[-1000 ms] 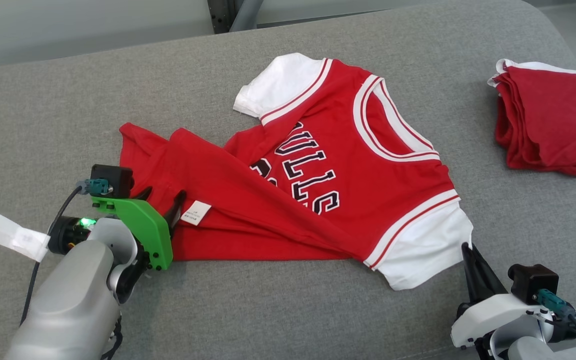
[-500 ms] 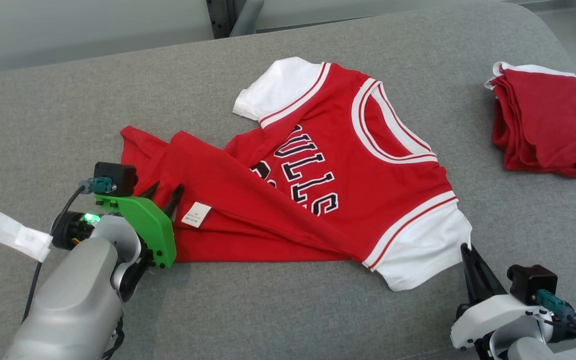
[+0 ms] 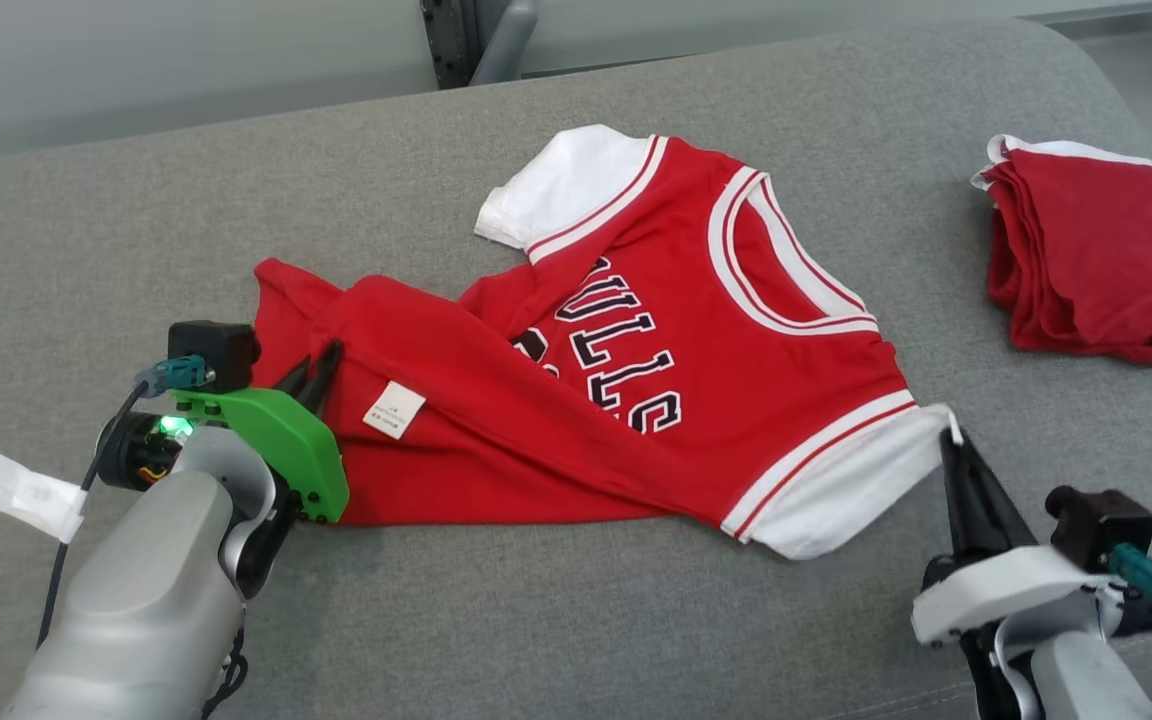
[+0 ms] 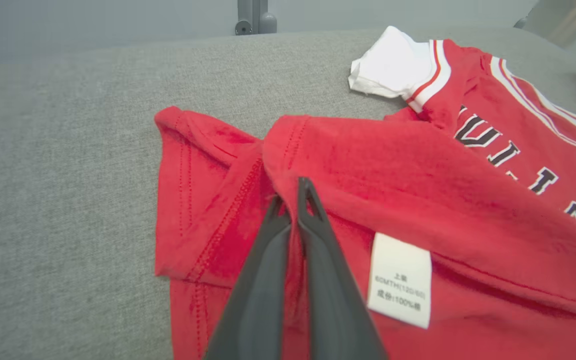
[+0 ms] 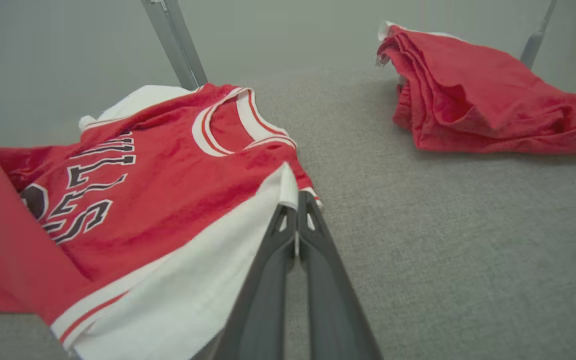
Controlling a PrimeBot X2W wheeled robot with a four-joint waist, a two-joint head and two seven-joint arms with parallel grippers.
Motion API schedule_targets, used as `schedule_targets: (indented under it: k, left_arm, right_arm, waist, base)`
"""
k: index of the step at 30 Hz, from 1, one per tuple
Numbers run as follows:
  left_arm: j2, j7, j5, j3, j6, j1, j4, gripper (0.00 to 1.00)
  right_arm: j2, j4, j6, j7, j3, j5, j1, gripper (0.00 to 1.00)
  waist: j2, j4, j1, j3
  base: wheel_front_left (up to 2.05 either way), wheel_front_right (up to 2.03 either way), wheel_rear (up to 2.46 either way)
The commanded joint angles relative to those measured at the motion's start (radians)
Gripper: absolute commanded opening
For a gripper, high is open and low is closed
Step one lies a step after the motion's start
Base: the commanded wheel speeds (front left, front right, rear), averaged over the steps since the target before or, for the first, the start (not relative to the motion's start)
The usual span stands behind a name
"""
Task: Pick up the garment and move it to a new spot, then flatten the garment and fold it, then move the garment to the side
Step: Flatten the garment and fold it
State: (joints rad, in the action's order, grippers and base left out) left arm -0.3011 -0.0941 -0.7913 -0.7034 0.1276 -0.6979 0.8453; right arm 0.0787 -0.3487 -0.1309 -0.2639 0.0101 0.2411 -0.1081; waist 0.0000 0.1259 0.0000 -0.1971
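Observation:
The garment (image 3: 766,340) is a red jersey with white sleeves and dark lettering, lying crumpled on the grey cushion (image 3: 536,620), its lower half folded over so a white care label (image 3: 394,410) shows. My left gripper (image 3: 314,362) is at the jersey's left side, shut on a ridge of red cloth (image 4: 288,165); the fingertips (image 4: 306,200) pinch that fold in the left wrist view. My right gripper (image 3: 951,440) is shut on the edge of the near white sleeve (image 5: 288,187), which is drawn out taut toward it.
A second red garment (image 3: 1096,250), folded, lies at the cushion's far right (image 5: 478,100). A metal post (image 3: 476,40) stands behind the cushion's back edge. A white tape tag (image 3: 6,485) hangs off my left arm's cable.
My left fingers have closed together on the red fold. My right gripper has moved away from me and a little right, pulling the white sleeve out. The head view has shifted slightly.

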Motion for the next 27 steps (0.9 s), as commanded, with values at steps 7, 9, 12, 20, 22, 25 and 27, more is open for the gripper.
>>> schedule_targets:
  k: [7, 9, 12, 20, 22, 25, 27]
  left_arm:
    - [-0.061, -0.083, -0.026, 0.049, 0.001, -0.037, -0.099, 0.00]
    - [-0.092, -0.079, -0.033, 0.061, 0.002, -0.056, -0.145, 0.00]
    - [-0.147, -0.065, -0.020, 0.077, -0.006, -0.097, -0.219, 0.00]
    - [-0.267, 0.015, -0.037, 0.136, -0.045, -0.175, -0.444, 0.00]
    - [-0.303, 0.047, -0.046, 0.153, -0.061, -0.189, -0.506, 0.00]
    - [-0.346, 0.105, -0.064, 0.172, -0.081, -0.204, -0.575, 0.00]
    - [-0.362, 0.147, -0.070, 0.171, -0.090, -0.207, -0.599, 0.00]
  right_arm:
    - [0.052, 0.150, 0.000, 0.000, 0.000, 0.076, -0.158, 0.00]
    - [0.078, 0.170, 0.000, 0.000, -0.006, 0.093, -0.219, 0.00]
    - [0.116, 0.182, 0.000, 0.000, -0.011, 0.104, -0.320, 0.00]
    - [0.188, 0.236, 0.000, 0.000, -0.022, 0.135, -0.512, 0.00]
    - [0.216, 0.254, 0.000, 0.000, -0.025, 0.140, -0.559, 0.00]
    - [0.255, 0.252, 0.000, 0.001, -0.034, 0.147, -0.622, 0.00]
    - [0.276, 0.232, 0.000, 0.016, -0.047, 0.154, -0.659, 0.00]
  waist:
    - [0.0000, -0.046, 0.0000, 0.155]
    - [0.0000, -0.056, 0.0000, 0.188]
    - [0.0000, -0.071, 0.0000, 0.220]
    - [0.0000, -0.108, 0.0000, 0.273]
    - [0.0000, -0.116, 0.0000, 0.273]
    - [0.0000, -0.124, 0.0000, 0.257]
    - [0.0000, -0.129, 0.0000, 0.239]
  base:
    - [0.00, 0.00, 0.00]
    - [0.00, 0.00, 0.00]
    - [0.00, 0.00, 0.00]
    - [0.00, 0.00, 0.00]
    - [0.00, 0.00, 0.00]
    - [0.00, 0.00, 0.00]
    - [0.00, 0.00, 0.00]
